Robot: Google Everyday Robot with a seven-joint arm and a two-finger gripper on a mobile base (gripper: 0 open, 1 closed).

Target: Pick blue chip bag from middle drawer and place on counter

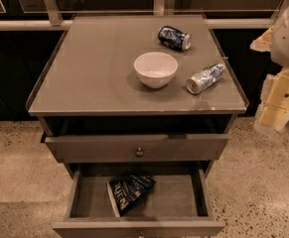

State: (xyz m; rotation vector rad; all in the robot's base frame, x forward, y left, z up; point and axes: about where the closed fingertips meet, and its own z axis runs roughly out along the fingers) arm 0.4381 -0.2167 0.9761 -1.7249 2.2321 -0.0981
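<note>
The middle drawer [176, 198] is standing pulled well out of the cabinet, and the blue chip bag [129, 191] is lying inside it, on the drawer floor left of centre. The bag is resting crumpled and tilted, with its white edge strip pointing toward the drawer's front left and its white lettering facing up. It is the only thing showing in that drawer, and it is sitting apart from both side walls. Just above, the knobbed drawer [99, 148] is sitting only slightly forward of the cabinet. A dark gap is showing over its front, and its inside is lying hidden in shadow under the counter [89, 68]. On the counter, a white bowl [155, 69] is standing upright near the middle, showing a plain white inside. A dark-blue can [174, 37] is lying on its side behind the bowl to the right. A silver-blue can [205, 78] is lying on its side just right of the bowl, not touching it. The gripper [278, 105] is hanging at the right edge of the view, beside the cabinet and clear of it, well above the level of the counter's top and well apart from the bag. It is spread wide open, and it is holding nothing that can be seen.
</note>
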